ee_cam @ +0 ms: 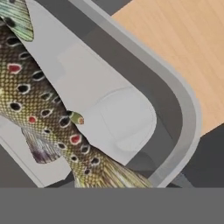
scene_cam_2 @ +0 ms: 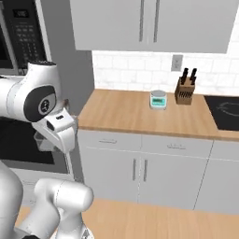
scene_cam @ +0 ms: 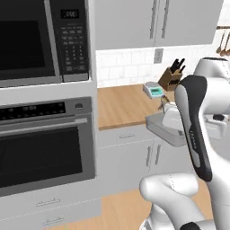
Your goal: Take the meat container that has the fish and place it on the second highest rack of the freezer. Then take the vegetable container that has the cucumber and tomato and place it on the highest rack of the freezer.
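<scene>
While the white arm reaches out beside the wooden desk (scene_cam: 126,105), the meat container (scene_cam: 164,128) hangs in the air well out in front of the desk, clear of its surface. In the left base view the grey tray sits at the end of the arm, partly hidden behind the arm's dark forearm cover, with the drawers below the desk under it. In the right base view a corner of the same tray (scene_cam_2: 44,141) peeks out under the arm's wrist, off the left end of the desk and in front of the dark oven door.

From the hand view the tray's rounded grey rim (ee_cam: 186,109) curves across the picture, and the fish (ee_cam: 39,113) lies inside it on the pale floor, spotted olive-tan with dark and red dots, its tail fin fanned toward the lower edge. Light wood shows beyond the rim.

Whether the fingers are clamped on the tray I cannot tell: their tips do not show clearly, though the tray rides at the hand without other support.

On the desk, toward its back by the tiled wall, stand a knife block (scene_cam_2: 185,91) and just left of it a small teal-and-grey kitchen scale (scene_cam_2: 158,100). Grey wall cabinets hang above the desk.
</scene>
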Available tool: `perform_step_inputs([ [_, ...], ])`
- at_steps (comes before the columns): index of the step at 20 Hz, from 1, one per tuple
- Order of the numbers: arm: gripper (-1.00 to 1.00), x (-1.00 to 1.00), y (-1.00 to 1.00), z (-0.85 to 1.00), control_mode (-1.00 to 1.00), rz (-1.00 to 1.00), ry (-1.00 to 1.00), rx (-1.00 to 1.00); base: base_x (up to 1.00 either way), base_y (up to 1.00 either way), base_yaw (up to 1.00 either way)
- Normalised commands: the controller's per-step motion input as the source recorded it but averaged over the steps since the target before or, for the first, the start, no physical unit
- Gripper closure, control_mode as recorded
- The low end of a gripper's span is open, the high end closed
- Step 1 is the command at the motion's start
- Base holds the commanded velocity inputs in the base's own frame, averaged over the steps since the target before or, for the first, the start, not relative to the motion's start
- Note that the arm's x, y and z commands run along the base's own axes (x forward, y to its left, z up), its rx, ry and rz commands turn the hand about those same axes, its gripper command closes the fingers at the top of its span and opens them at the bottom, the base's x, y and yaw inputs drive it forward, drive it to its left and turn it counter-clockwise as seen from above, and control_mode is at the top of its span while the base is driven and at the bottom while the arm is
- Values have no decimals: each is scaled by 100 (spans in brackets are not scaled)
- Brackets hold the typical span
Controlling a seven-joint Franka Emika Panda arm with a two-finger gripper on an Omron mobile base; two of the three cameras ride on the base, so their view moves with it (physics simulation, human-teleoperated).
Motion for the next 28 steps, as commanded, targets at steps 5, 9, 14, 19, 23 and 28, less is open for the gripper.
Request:
perform_step_inputs([
  [5, 100, 0, 0, 0, 100, 0, 0, 0, -10, 100, 0],
  [9, 100, 0, 0, 0, 100, 0, 0, 0, -10, 100, 0],
  [14, 100, 0, 0, 0, 100, 0, 0, 0, -21, 100, 0],
  [19, 100, 0, 0, 0, 100, 0, 0, 0, -31, 100, 1],
  [23, 100, 0, 0, 0, 100, 0, 0, 0, -20, 100, 5],
  [28, 100, 0, 0, 0, 100, 0, 0, 0, -9, 100, 7],
])
